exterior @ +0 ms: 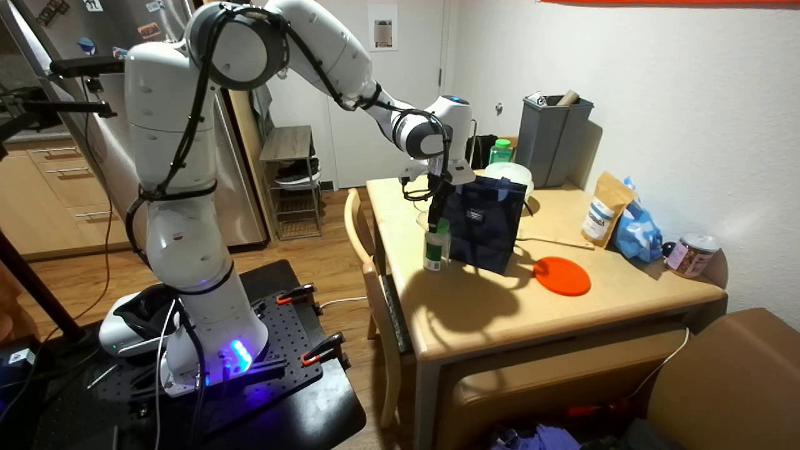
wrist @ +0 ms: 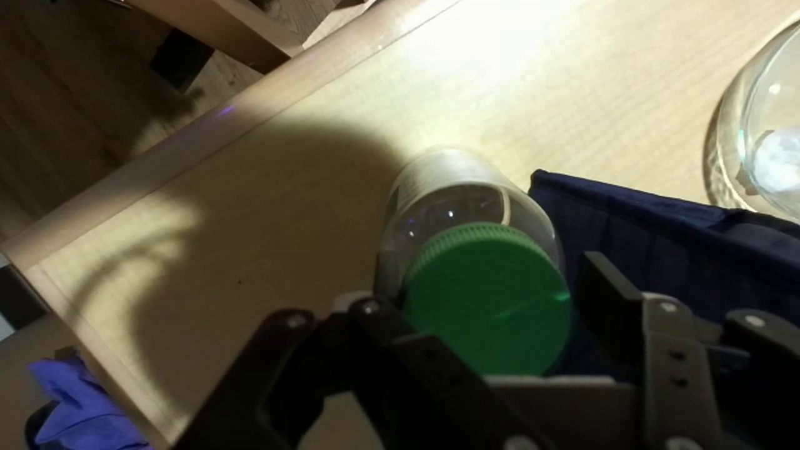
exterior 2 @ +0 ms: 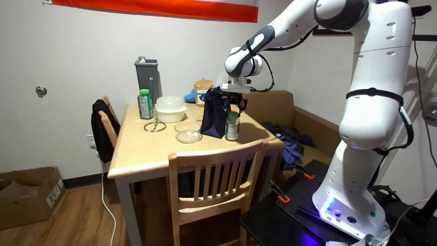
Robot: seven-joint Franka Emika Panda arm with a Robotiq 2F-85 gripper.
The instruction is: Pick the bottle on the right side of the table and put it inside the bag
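Standing upright: the bottle (exterior 2: 232, 128), its green cap (wrist: 490, 300) between spread fingers (wrist: 606, 306), no pinch seen. It rests on the table (exterior 2: 146, 150), just beside the bag (exterior: 484, 231), outside it. Judged progress: reach about done; closing on the cap, lifting and placing inside the bag all remain.

We can read no text for certain: the markings on the tan upright pouch (exterior: 611, 201), the clear, green-capped cylindrical bottle (exterior 2: 232, 127), the navy-black boxy fabric bag (exterior: 484, 232), the brown open-topped cardboard box (exterior 2: 29, 215) and the tall metallic-grey fridge (exterior: 115, 162) are too small or blurred for us.
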